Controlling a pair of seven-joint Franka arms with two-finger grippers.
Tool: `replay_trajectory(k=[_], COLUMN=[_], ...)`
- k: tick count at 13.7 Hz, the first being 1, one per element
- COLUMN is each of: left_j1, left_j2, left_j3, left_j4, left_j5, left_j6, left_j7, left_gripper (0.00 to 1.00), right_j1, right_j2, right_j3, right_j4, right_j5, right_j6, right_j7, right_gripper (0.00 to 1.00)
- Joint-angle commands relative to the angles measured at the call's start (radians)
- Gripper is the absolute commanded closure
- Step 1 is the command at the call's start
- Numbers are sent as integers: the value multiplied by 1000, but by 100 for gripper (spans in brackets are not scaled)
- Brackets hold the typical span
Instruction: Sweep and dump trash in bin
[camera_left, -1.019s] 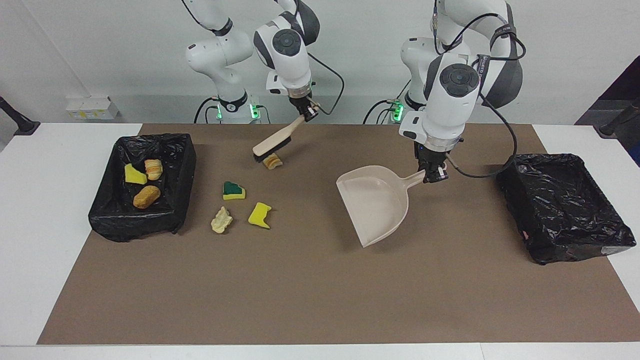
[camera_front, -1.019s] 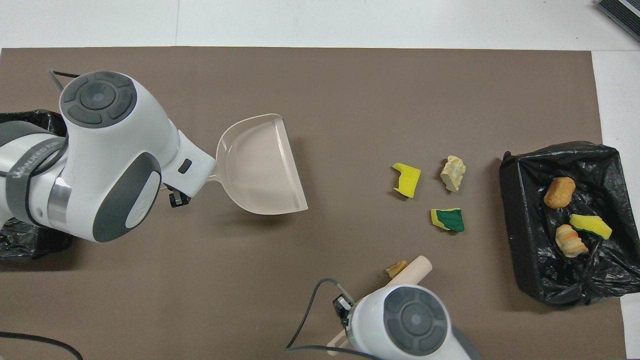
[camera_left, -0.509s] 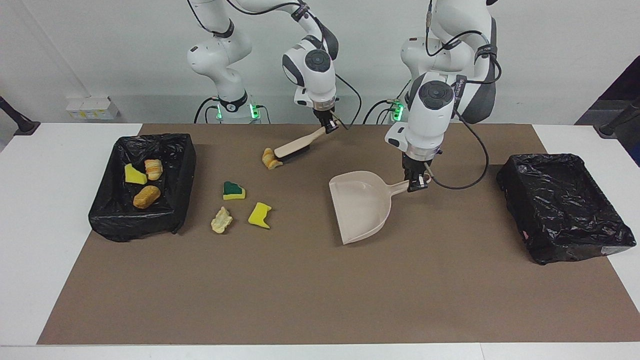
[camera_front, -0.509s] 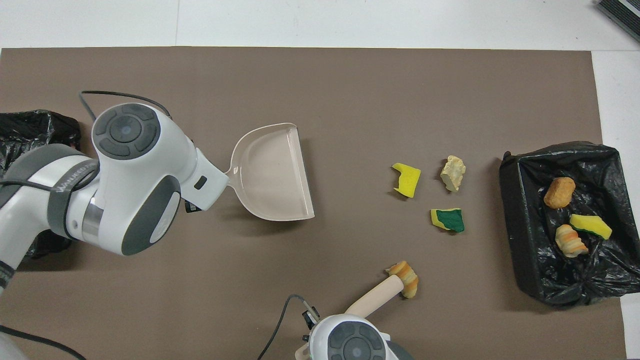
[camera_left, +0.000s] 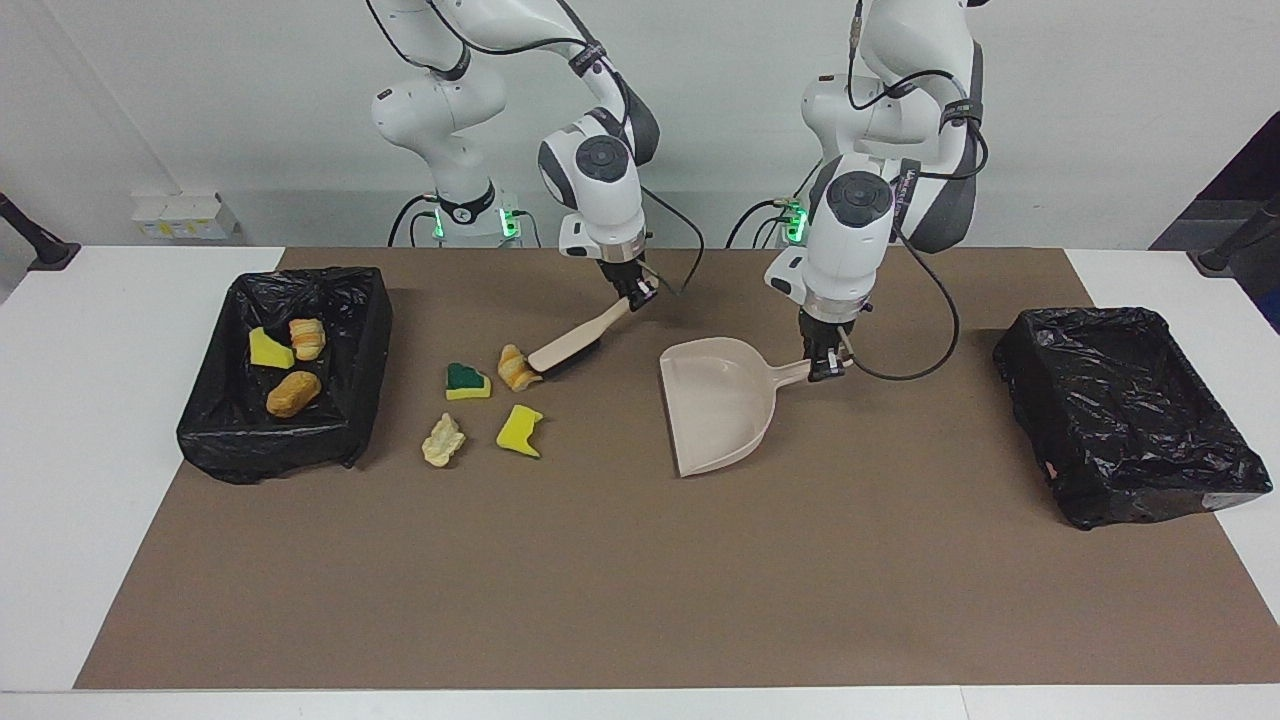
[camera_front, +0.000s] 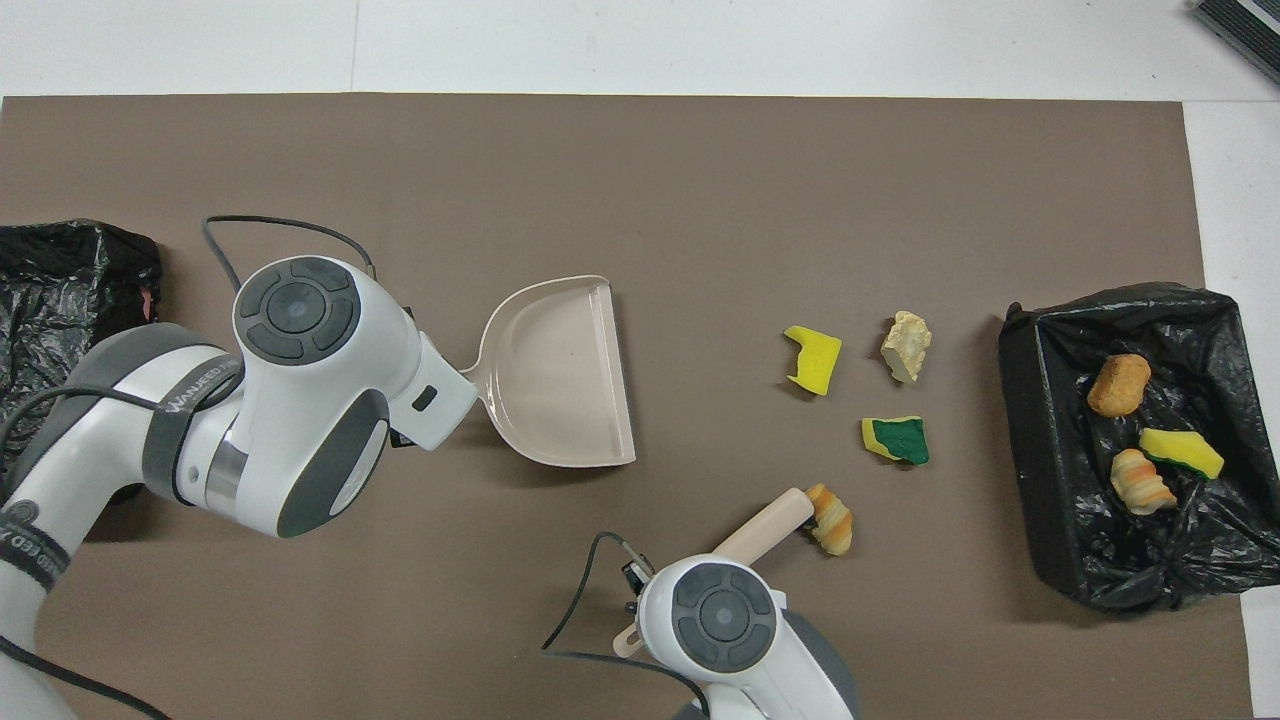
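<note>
Since a second ago, both tools have shifted: right gripper (camera_left: 640, 296), clamped on the brush (camera_left: 566, 349), has pushed the striped bread lump (camera_left: 513, 367) at centre-left beside the green-topped sponge (camera_left: 467, 380); left gripper (camera_left: 826, 366), gripping the dustpan (camera_left: 722, 405), slid it closer. Best gather all four scraps together, pan lip flat on the mat.

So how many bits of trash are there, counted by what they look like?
Yellow sponge chunks: 3
Tan-orange bread-like lumps: 3
Pale yellow lump: 1
Total: 7
</note>
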Motion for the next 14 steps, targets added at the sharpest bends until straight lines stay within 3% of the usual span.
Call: replay_trajectory(k=[1,4,8,10,14], left_j1=[-14,-12,-15,-17,-17], left_j2=[-42,-42,-42,-42,-39], left_j3=[12,12,12,12,12], left_j4=[-41,-43,-43,-48,-48], left_j5=[15,15,15,15,15], left_j6=[28,27,33,33,44], left_j7=[10,7,8,14,13], left_gripper=[100,100,100,100,100], right_j1=[-31,-74,-117,-143,-226], right_j2=[98,145,42,6,11], right_j3=[5,6,9,6,6], right_j4=[139,248,270,264,254], right_j5=[-28,-61,-61,-61,-122], right_j6=[3,-19,-249,-328,-330], right_j7=[-68,-107,-182,-307,-614], right_gripper=[100,100,100,100,100])
